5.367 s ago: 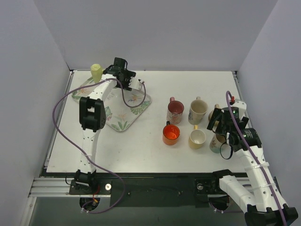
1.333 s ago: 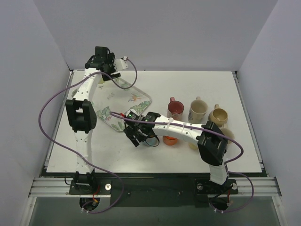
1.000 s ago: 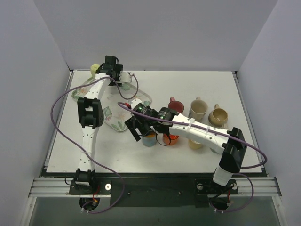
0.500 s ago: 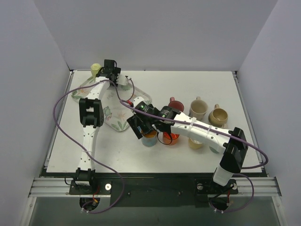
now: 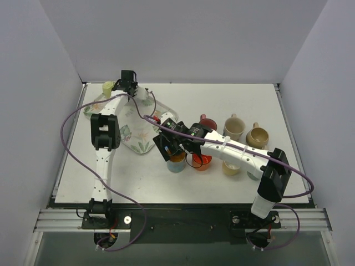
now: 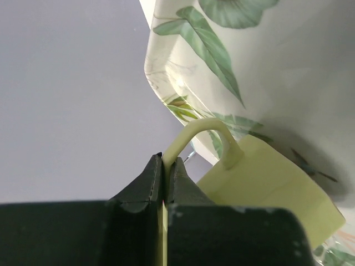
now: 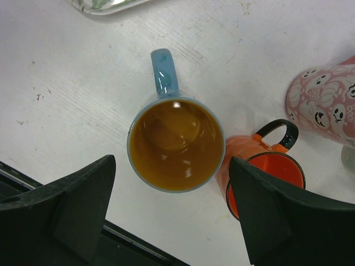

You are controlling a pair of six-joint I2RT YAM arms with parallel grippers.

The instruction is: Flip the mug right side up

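Note:
A pale yellow mug (image 5: 107,87) rests on the far-left corner of the floral tray (image 5: 140,136); its mouth does not show. In the left wrist view my left gripper (image 6: 165,161) is shut on the thin loop of the mug's handle (image 6: 201,132), with the mug's body (image 6: 269,191) just beyond against the tray (image 6: 277,72). From above, the left gripper (image 5: 126,79) sits right of the mug. My right gripper (image 7: 172,163) hangs open above an upright blue mug (image 7: 176,145), touching nothing; in the top view the right gripper (image 5: 169,147) is mid-table.
An orange mug (image 7: 265,178) touches the blue mug's right side, and a pink ghost-print mug (image 7: 327,105) stands beyond it. A cream mug (image 5: 233,127), a tan mug (image 5: 258,136) and another cream mug (image 5: 230,168) stand at the right. The right arm spans the table's middle.
My left gripper has shut on the yellow mug's handle, and the mug has shifted slightly nearer on the tray. The right gripper stays open over the blue mug.

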